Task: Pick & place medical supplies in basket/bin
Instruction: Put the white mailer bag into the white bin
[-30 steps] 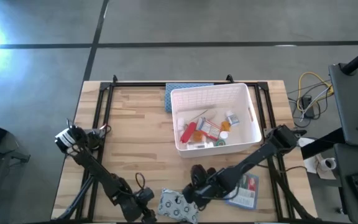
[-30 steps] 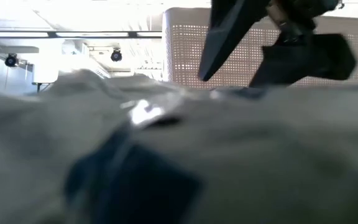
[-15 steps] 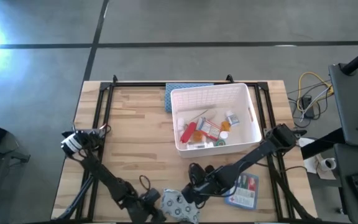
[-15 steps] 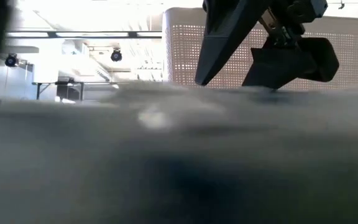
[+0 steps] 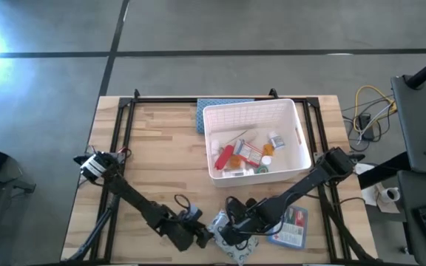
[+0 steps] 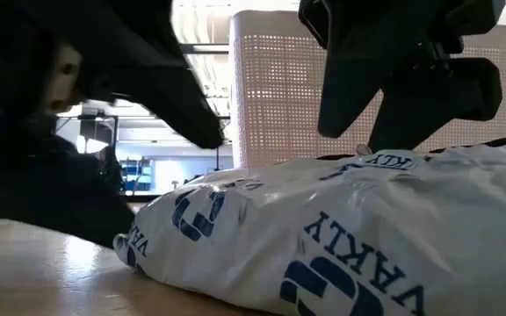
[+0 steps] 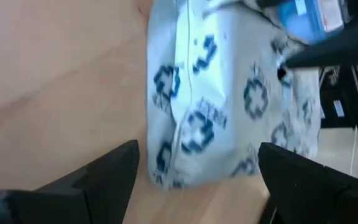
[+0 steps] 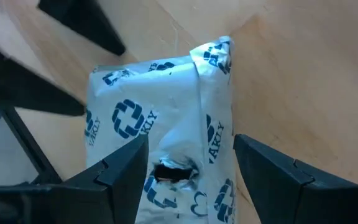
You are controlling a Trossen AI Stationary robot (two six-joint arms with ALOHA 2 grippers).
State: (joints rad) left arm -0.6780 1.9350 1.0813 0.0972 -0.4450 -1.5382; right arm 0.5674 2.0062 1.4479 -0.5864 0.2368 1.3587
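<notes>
The grey patterned pouch (image 5: pixel 237 250) lies flat on the table near its near edge, between my two grippers; it also shows in the low view (image 6: pixel 323 237). My left gripper (image 5: pixel 202 236) is open at the pouch's left end (image 7: pixel 173 174), one finger on either side of it. My right gripper (image 5: pixel 224 235) is open above the pouch (image 8: pixel 160 106), its fingers astride it. The white bin (image 5: pixel 294 122) stands at the far middle and holds a red tube, a red-orange box and small bottles. A blue-white flat box (image 5: pixel 291 225) lies right of the pouch. My left gripper comes slanting down from the table's left at the pouch's left end (image 6: pixel 130 246), which lies between its open fingers; I cannot tell whether they touch it. My right gripper points down over the pouch's middle (image 8: pixel 185 155) with its fingers spread across it; I cannot tell whether they touch it.
A blue-grey textured mat (image 5: pixel 213 111) lies behind the bin's far left corner. A black frame (image 5: pixel 124 140) runs along the table's left, far and right sides. Bare wood lies left of the bin.
My left gripper has gone away from the near edge and toward the table's right, up to the pouch's left end. The pouch has slid a little to the right and now lies partly under my right gripper, which has kept its place.
</notes>
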